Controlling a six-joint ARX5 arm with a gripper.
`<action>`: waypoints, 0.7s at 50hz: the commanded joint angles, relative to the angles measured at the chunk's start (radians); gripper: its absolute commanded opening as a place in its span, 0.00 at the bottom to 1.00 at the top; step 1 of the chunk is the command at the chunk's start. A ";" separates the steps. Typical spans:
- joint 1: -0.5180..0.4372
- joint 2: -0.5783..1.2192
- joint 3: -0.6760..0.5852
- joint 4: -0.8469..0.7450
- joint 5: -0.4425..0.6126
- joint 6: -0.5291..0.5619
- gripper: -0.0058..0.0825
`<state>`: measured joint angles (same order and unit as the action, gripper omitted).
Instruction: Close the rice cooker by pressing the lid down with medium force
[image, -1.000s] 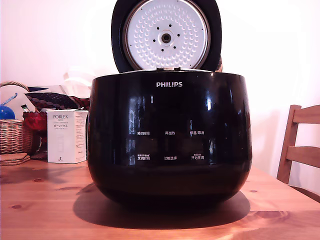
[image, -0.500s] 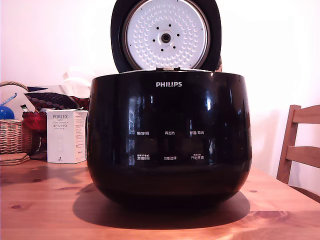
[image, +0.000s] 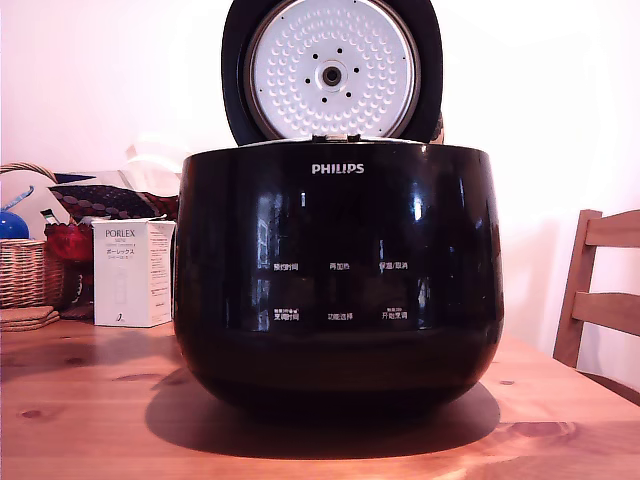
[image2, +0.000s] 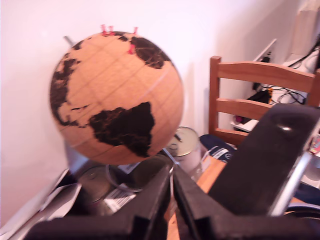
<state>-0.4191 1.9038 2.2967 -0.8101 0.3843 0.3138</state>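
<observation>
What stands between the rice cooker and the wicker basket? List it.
In the exterior view, a white PORLEX box stands on the table between the rice cooker and the wicker basket, with a red object behind it, nearer the basket.

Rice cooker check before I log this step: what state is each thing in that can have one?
rice cooker: open, standing upright on the wooden table.
lid: raised upright, dimpled silver inner face toward the exterior camera, nothing pressing on it.
gripper: shut, fingers together, holding nothing.
white box: upright, closed, beside the cooker.
</observation>
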 joint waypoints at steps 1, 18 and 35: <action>-0.003 0.022 0.011 0.003 0.001 0.001 0.04; -0.003 0.023 0.011 -0.032 0.000 0.003 0.04; -0.006 0.023 0.011 -0.103 0.001 0.015 0.04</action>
<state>-0.4183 1.9076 2.3054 -0.8883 0.3832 0.3180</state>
